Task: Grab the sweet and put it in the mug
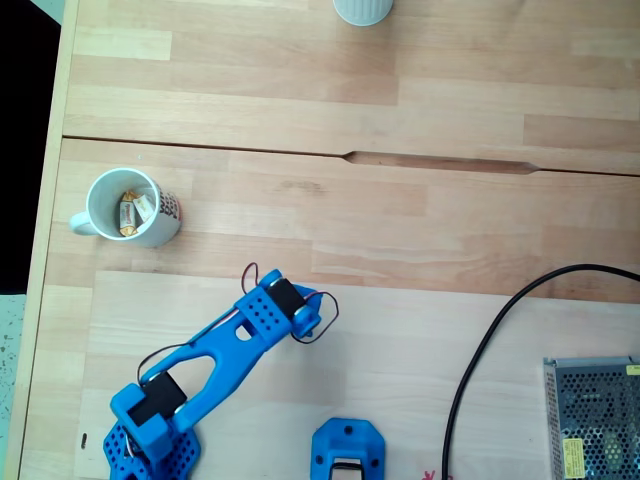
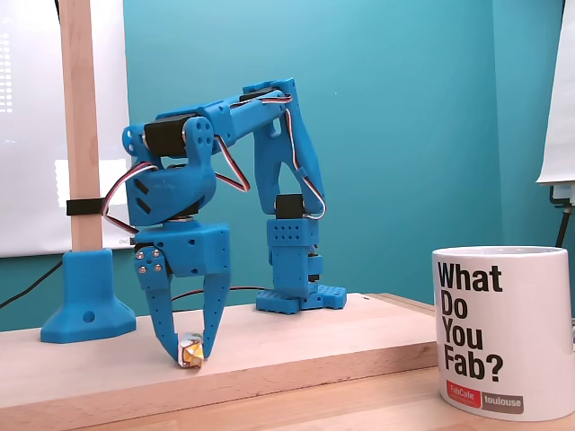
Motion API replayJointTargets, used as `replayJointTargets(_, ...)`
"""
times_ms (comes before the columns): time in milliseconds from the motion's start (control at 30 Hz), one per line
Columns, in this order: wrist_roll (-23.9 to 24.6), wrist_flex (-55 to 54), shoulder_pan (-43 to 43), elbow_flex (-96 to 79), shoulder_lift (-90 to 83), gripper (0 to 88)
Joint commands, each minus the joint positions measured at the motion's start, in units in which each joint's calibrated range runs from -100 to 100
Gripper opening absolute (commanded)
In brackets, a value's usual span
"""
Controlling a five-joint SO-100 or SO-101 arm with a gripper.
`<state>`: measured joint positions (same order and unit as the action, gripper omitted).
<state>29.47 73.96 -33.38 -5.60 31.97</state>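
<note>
In a fixed view from the side, my blue gripper (image 2: 190, 355) points straight down, its fingertips closed around the sweet (image 2: 189, 351). The sweet is a tiny cream and yellow candy that rests on the wooden board. The mug (image 2: 503, 332) stands in the right foreground, white with black lettering and a red label. From above, the mug (image 1: 100, 190) sits at the left of the table, its handle to the left. Wrapped sweets (image 1: 130, 211) lie inside it. The arm's wrist (image 1: 283, 304) covers the gripper and the held sweet in that view.
A plain pale cup (image 1: 362, 9) stands at the table's far edge. A black cable (image 1: 480, 350) and a metal mesh box (image 1: 595, 420) lie at the lower right. A blue mount (image 1: 348, 452) sits near the arm's base. A wooden post on a blue foot (image 2: 85, 305) stands at the left.
</note>
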Motion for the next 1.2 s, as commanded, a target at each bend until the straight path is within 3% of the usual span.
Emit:
replayJointTargets(0,-0.2,-0.09,0.63,4.35,-2.11,6.4)
replayJointTargets(433,-0.34,0.8,1.65,15.68,-2.11,6.3)
replayJointTargets(1167,-0.15,0.96,13.85,34.15,-2.19,6.3)
